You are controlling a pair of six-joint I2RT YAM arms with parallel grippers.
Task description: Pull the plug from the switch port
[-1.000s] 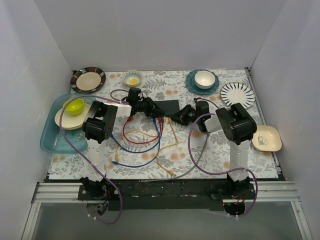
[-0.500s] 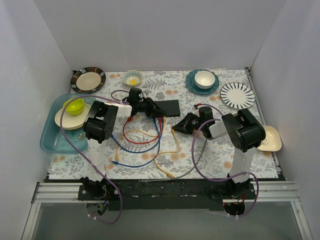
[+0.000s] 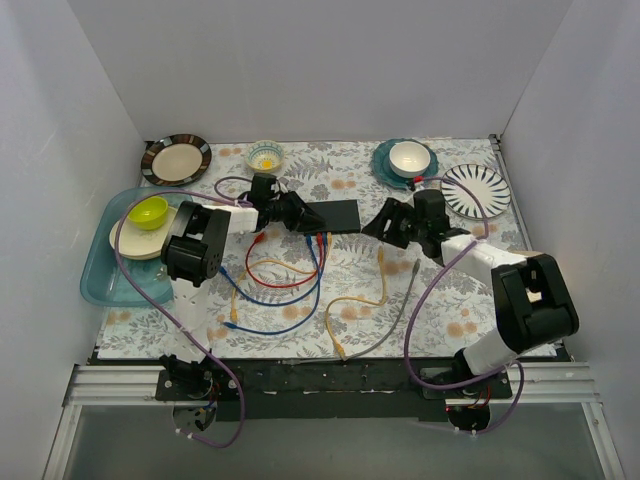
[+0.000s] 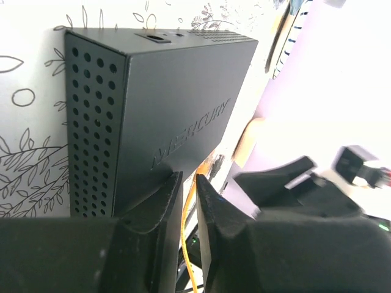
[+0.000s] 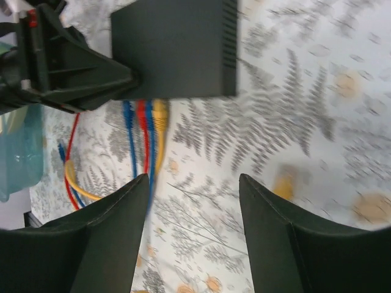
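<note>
The black switch (image 3: 335, 215) lies flat mid-table, with blue, red and yellow cables (image 5: 145, 122) still plugged into its near edge. My left gripper (image 3: 297, 215) rests against the switch's (image 4: 177, 104) left end. Its fingers (image 4: 165, 201) are shut to a thin slit, and only a yellow cable lying beyond shows through it. My right gripper (image 3: 378, 226) hovers just right of the switch (image 5: 177, 49), open (image 5: 192, 232) and holding nothing. A loose yellow cable (image 3: 358, 300) lies on the cloth, its plug end (image 3: 382, 256) free of the switch.
A grey cable (image 3: 400, 305) lies beside the yellow one, and red, blue and yellow loops (image 3: 275, 290) lie in front of the switch. A teal tray (image 3: 100, 285) with a plate and lime bowl stands at the left. Plates and bowls (image 3: 408, 160) line the back, and a cream dish lies half hidden at the right.
My right gripper pulled a yellow cable away from the switch, then opened and swung back and to the right. The cable dropped onto the cloth. The left gripper stayed at the switch.
</note>
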